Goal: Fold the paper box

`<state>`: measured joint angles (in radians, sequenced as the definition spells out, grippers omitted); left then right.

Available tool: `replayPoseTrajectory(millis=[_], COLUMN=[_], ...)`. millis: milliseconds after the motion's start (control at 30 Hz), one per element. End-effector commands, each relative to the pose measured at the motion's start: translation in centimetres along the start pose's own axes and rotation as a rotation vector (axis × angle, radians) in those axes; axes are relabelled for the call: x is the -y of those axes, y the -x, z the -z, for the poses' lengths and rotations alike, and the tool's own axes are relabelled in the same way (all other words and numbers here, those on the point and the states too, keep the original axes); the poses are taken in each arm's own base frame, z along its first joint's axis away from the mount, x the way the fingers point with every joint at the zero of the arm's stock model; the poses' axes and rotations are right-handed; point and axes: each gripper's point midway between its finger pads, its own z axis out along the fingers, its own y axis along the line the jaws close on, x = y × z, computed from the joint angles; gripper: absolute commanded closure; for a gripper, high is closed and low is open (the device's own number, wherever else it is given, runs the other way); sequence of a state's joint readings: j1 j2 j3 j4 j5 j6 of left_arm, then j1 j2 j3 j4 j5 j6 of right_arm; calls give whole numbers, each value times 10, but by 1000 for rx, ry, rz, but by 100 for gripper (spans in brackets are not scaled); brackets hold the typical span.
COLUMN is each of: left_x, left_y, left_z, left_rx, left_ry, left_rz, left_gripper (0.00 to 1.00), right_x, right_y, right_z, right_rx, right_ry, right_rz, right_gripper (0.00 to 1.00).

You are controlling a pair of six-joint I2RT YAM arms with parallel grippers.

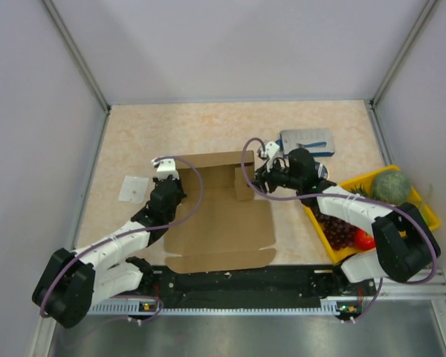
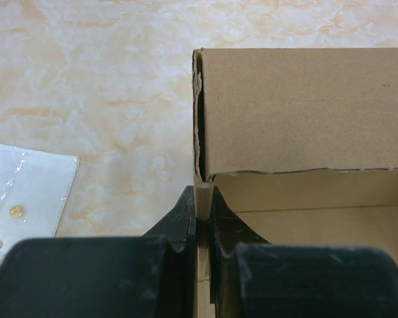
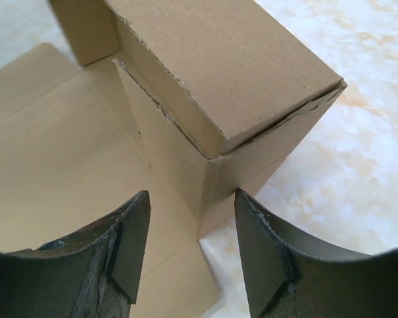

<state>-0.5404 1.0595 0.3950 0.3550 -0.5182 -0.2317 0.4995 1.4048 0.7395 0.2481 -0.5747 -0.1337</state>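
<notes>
Arms: two, white links with black joints, bolted along a black rail [image 1: 238, 282] at the near edge of the beige marbled table [image 1: 208, 126].

One paper box [image 1: 223, 223], a large plain brown die-cut cardboard sheet, lies mid-table just beyond the rail. Near flaps and base panel are flat. Far wall is folded upright and doubled over.

Left gripper [image 2: 202, 199]: jaws clamped tight on the box, at the left end of the raised wall. A thin upright cardboard edge is pinched between the two black fingers [image 2: 179, 218].

Right gripper [image 3: 192, 199]: jaws about half apart, holding nothing. It hovers just short of the right end corner of the raised wall. The corner lines up with the gap and touches neither pad in the wrist view.

Left of the box, apart from it: one small white square packet [image 1: 134, 188], clear film with a small gold dot showing through. Any writing is too small to read.

Right of the box: one yellow plastic tray [image 1: 429, 214] holding one bunch of dark grapes [image 1: 338, 230], one red tomato [image 1: 365, 239] and one round green melon [image 1: 391, 186].

Farthest, just beyond the right gripper: one flat blue-and-white package [image 1: 306, 141], print not legible.
</notes>
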Motion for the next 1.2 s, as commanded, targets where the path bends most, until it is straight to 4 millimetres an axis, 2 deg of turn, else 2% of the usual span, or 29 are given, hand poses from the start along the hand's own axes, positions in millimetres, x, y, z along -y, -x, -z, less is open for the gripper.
replayPoseTrajectory(millis=[0, 100, 133, 167, 233, 267, 333, 467, 633, 667, 767, 833, 933, 1000, 1033, 1067, 1100, 1133, 1167], left_x=[18, 17, 16, 16, 16, 15, 15, 14, 14, 14, 13, 12, 11, 7, 5, -3, -5, -9, -16], left_y=[33, 32, 32, 32, 31, 31, 32, 32, 30, 30, 30, 29, 28, 27, 25, 25, 23, 20, 20], left_z=[2, 5, 6, 6, 7, 8, 9, 11, 13, 14, 14, 13, 12, 10, 10, 9, 8, 8, 8], left_rx=[82, 86, 89, 89, 87, 84, 89, 93, 88, 89, 92, 89, 88, 89, 80, 81, 74, 59, 67], left_ry=[-75, -73, -71, -71, -76, -74, -73, -73, -80, -81, -73, -64, -52, -21, -3, 53, 79, 107, 152], left_rz=[71, 87, 96, 99, 100, 100, 108, 114, 128, 131, 141, 146, 158, 175, 182, 203, 250, 259, 281], left_gripper=[100, 100, 100, 100, 100, 100, 100, 100, 100, 100, 100, 100, 100, 100, 100, 100, 100, 100, 100], right_x=[31, 36, 44, 39, 46, 43, 52, 55, 59, 60, 67, 70, 72, 74, 76, 75, 82, 85, 84], right_y=[30, 34, 35, 33, 29, 30, 31, 25, 34, 36, 39, 41, 41, 48, 38, 41, 44, 26, 34], right_z=[-1, -4, -2, -4, -3, -6, -4, -15, -22, -23, -24, -28, -35, -36, -40, -41, -36, -43, -41], right_rx=[103, 108, 110, 110, 103, 108, 99, 109, 158, 163, 198, 209, 215, 234, 208, 232, 236, 158, 202], right_ry=[-350, -477, -559, -590, -676, -692, -781, -797, -805, -812, -847, -863, -889, -940, -963, -989, -1079, -1120, -1152], right_rz=[84, 55, 46, 44, 41, 35, 19, 15, 52, 56, 72, 70, 63, 70, 80, 89, 82, 146, 145], right_gripper=[46, 47, 48, 49, 50, 51, 54, 54, 57, 64, 75, 75, 68, 95, 100, 100, 100, 100, 100])
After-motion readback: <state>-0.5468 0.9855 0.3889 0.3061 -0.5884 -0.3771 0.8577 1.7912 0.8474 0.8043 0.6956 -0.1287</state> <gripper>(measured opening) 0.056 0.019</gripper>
